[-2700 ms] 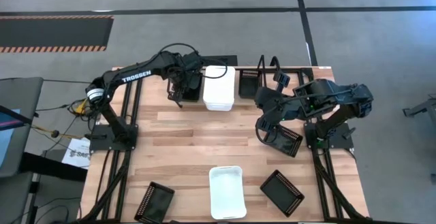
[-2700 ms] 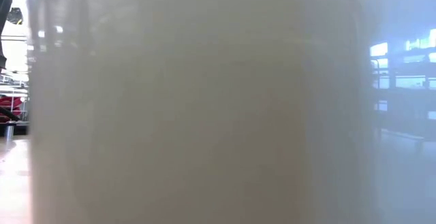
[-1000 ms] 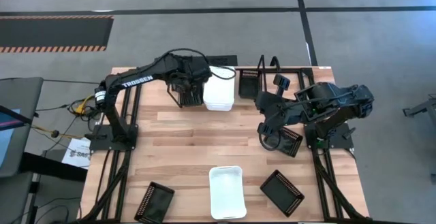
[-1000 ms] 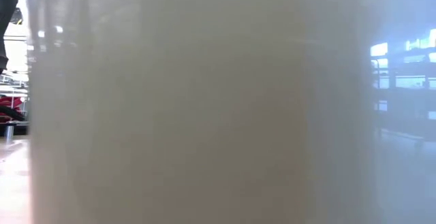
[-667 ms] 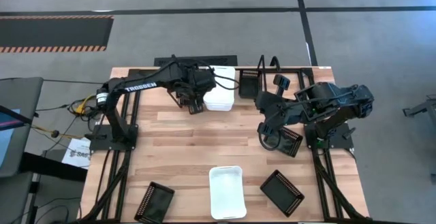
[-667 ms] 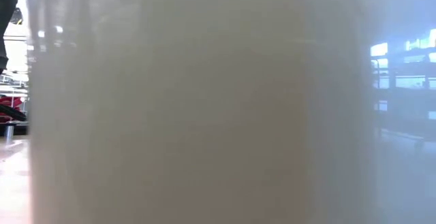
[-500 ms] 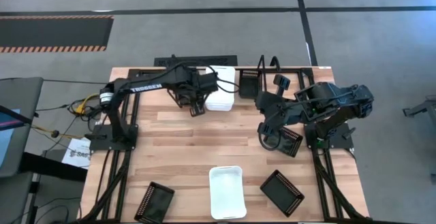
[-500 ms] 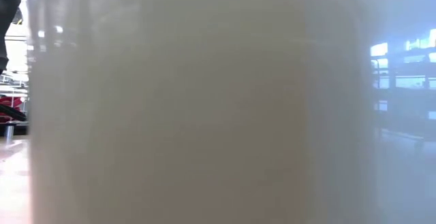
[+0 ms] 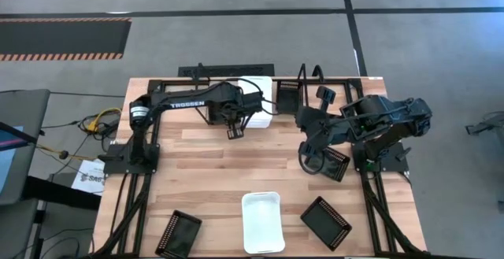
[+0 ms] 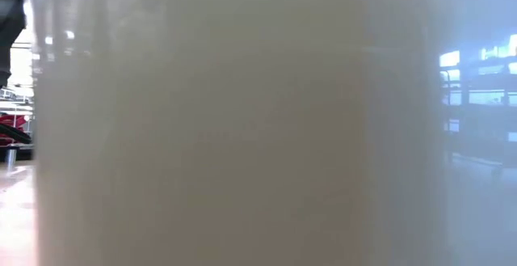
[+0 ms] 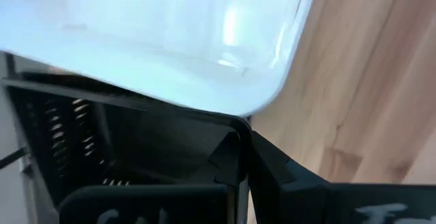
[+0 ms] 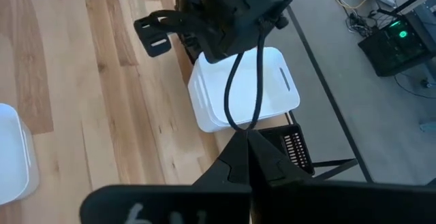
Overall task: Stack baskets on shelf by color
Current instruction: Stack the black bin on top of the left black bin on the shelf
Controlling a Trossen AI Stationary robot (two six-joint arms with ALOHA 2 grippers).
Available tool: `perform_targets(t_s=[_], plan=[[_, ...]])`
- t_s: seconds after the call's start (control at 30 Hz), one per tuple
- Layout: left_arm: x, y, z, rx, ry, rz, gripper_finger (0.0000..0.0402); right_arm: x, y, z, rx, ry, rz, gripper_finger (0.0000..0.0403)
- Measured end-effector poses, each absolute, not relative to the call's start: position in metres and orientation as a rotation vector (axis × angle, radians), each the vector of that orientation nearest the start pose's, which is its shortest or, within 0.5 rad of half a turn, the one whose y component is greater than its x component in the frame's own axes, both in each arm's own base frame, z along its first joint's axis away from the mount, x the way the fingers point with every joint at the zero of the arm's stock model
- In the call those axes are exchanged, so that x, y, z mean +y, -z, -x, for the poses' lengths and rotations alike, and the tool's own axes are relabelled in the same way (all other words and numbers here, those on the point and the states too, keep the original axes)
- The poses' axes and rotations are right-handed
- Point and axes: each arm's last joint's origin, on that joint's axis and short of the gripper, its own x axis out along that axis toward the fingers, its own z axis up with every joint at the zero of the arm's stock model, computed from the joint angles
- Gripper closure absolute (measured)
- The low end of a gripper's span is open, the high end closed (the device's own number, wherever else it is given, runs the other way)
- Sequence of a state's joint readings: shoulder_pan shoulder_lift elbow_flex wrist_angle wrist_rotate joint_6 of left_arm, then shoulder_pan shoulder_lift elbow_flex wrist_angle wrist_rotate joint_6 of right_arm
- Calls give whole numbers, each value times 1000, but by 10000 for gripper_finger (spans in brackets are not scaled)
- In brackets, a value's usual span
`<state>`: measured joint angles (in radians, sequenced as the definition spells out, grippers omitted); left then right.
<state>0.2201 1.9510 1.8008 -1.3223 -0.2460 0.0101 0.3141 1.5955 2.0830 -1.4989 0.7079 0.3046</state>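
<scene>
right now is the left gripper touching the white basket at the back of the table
Cannot tell. In the high view the left gripper sits right beside the white basket, and no view plainly shows contact or a gap.

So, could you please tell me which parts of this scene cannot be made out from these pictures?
- Low view: a white basket against the lens hides nearly the whole table.
- High view: the left arm covers part of the white basket on the shelf.
- High view: the right gripper hides part of a black basket.
- Left wrist view: the black basket is cut off.
</scene>
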Motion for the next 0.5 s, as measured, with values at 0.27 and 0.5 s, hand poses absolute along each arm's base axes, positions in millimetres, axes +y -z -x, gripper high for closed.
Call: perform_targets(t_s=[0.27, 0.5], plan=[[98, -277, -367, 1472, -411, -47, 401, 63, -459, -255, 825, 486, 222, 401], [102, -277, -366, 1480, -413, -70, 401, 63, -459, -255, 827, 486, 223, 401]])
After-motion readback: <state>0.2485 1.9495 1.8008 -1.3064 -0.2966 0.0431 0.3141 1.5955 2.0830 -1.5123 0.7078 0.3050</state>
